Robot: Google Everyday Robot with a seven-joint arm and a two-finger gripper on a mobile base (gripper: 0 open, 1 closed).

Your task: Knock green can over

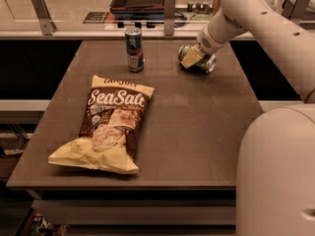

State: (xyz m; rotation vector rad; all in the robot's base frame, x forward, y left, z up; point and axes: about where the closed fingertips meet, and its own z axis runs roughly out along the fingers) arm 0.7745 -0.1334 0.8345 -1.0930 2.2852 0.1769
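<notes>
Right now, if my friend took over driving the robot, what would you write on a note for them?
Gripper: at the far right part of the table, low down, right against the green can.
Green can: looks tipped over on its side, partly hidden behind the gripper.
Blue can: standing upright to the left, apart from the gripper.
Chip bag: lying flat near the front left.
Done: the green can seems to be knocked over.
Left: probably just lifting the arm away without bumping the blue can.
</notes>
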